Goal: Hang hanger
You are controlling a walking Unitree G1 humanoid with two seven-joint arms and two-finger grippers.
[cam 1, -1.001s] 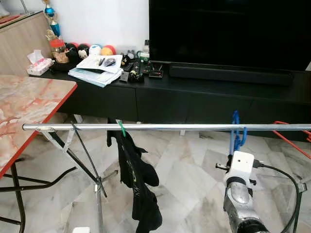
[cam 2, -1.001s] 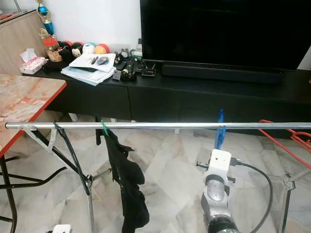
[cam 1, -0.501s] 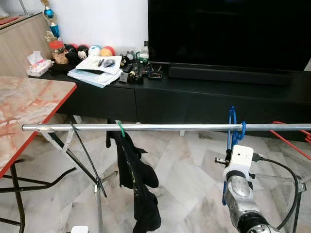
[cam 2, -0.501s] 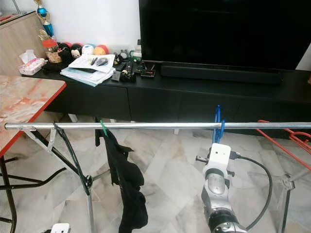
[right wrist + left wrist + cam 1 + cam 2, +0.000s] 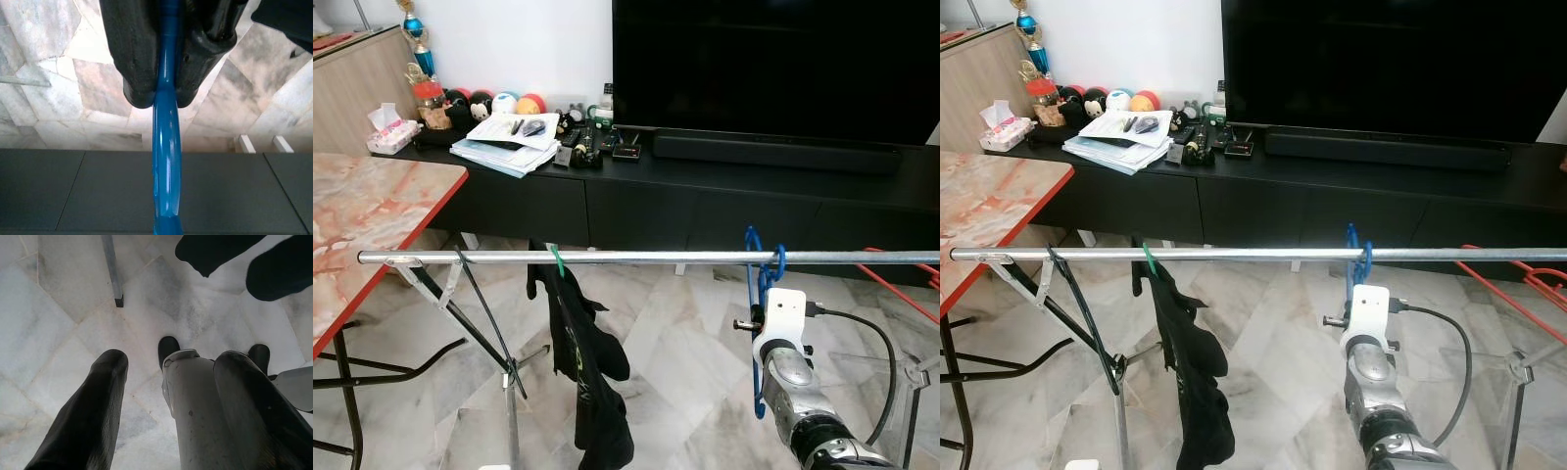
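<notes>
the right hand (image 5: 165,98) is clamped on the blue hanger (image 5: 166,147), both black fingers (image 5: 134,73) pressed against its plastic. in the head views the hanger (image 5: 762,294) has its hook curled over the rail (image 5: 607,257), at about 3 o'clock from the black garment (image 5: 587,372) that hangs on a green hanger (image 5: 556,259) further along the same rail. the right arm (image 5: 788,377) rises from 5 o'clock, its white wrist block just under the rail, touching the hanger's body. behind the rail stand a black tv cabinet (image 5: 705,196) and a tv (image 5: 773,59); a red-edged marble surface (image 5: 362,215) lies at 9 o'clock. the left hand (image 5: 161,382) hangs over the marble floor (image 5: 58,333), fingers apart, holding nothing.
</notes>
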